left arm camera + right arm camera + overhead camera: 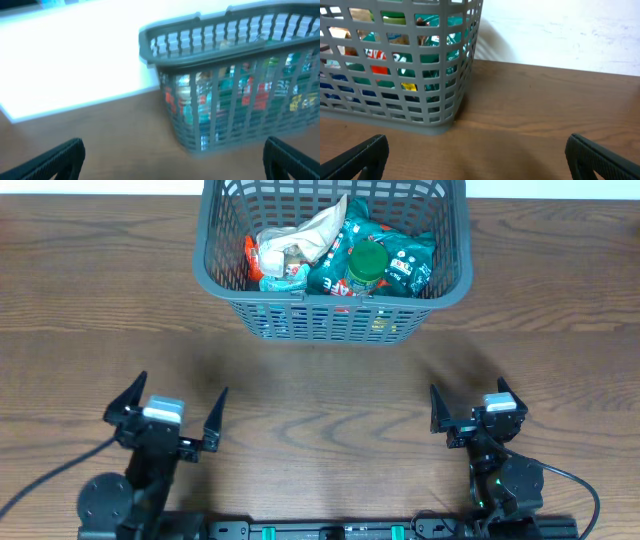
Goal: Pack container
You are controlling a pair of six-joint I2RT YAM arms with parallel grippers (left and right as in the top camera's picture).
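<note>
My left tool hangs over the near left of the wooden bench with its two fingers spread wide and nothing between them. My right tool is at the near right, its fingers also apart and empty. Both point toward the far side of the bench.

The container, a dark grey basket with slotted lattice walls, stands upright at the far middle of the bench, well apart from both tools. Its far rim runs out of the overhead picture.

Inside it lies a heap of goods: a crumpled whitish bag on top toward the left, teal snack packets across the middle and right, a green-lidded jar near the front wall, and an orange-red packet against the left wall.

From my left wrist the basket shows blurred, ahead and to the right; from my right wrist its corner stands ahead and to the left, with colours showing through the slots.
</note>
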